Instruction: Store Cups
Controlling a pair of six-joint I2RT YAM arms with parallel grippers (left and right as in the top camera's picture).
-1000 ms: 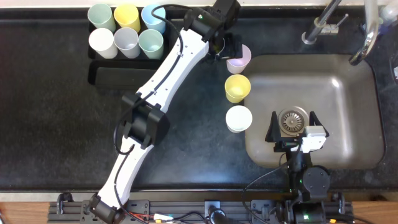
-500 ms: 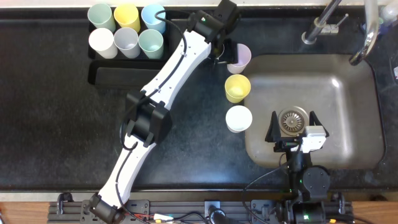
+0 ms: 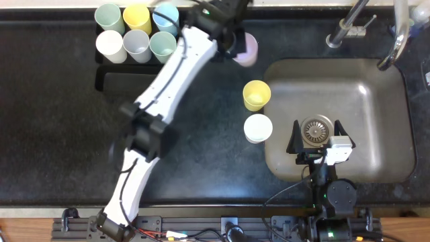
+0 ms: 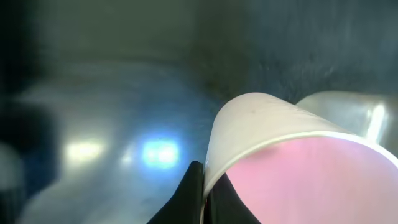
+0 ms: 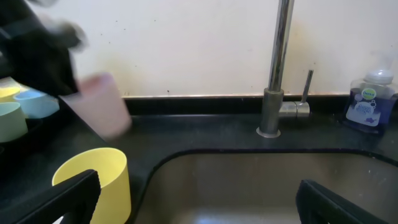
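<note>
My left gripper (image 3: 233, 42) is shut on the wall of a pink cup (image 3: 246, 48), holding it tilted above the counter, just right of the cup rack. In the left wrist view both fingers pinch the pink cup (image 4: 292, 168) at its rim. A yellow cup (image 3: 256, 94) and a white cup (image 3: 258, 127) stand on the counter beside the sink's left rim. My right gripper (image 3: 316, 138) rests open over the sink, with nothing between its fingers. From the right wrist view, the yellow cup (image 5: 93, 177) is near and the pink cup (image 5: 102, 104) hangs beyond it.
A black rack (image 3: 101, 81) at the back left holds several upright cups in green, yellow, blue and white. The steel sink (image 3: 376, 101) fills the right side, with a faucet (image 5: 277, 68) and a soap bottle (image 5: 370, 99) behind it.
The left arm has lifted the pink cup off the counter by the sink and carried it back and left, toward the rack. The right arm has not moved.
</note>
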